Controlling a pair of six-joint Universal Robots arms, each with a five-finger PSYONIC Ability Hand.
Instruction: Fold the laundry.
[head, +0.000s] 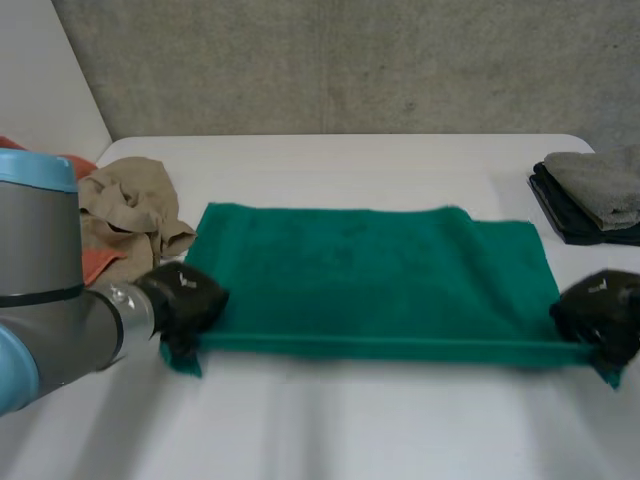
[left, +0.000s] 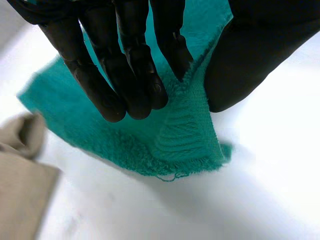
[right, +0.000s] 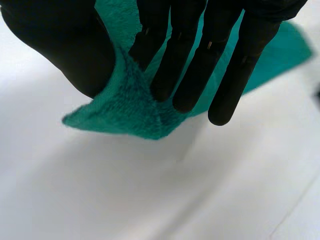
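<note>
At green towel's (head: 370, 270) half-covered near corners: left robot hand (head: 188, 296), right robot hand (head: 600, 312) pinching.

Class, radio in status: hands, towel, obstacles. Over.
Left hand pinches near left corner of green towel; right hand, near right corner. Beige cloth, grey stack off to sides.

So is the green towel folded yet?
Not yet: green towel lies spread flat, left hand and right hand pinching its near corners.
</note>
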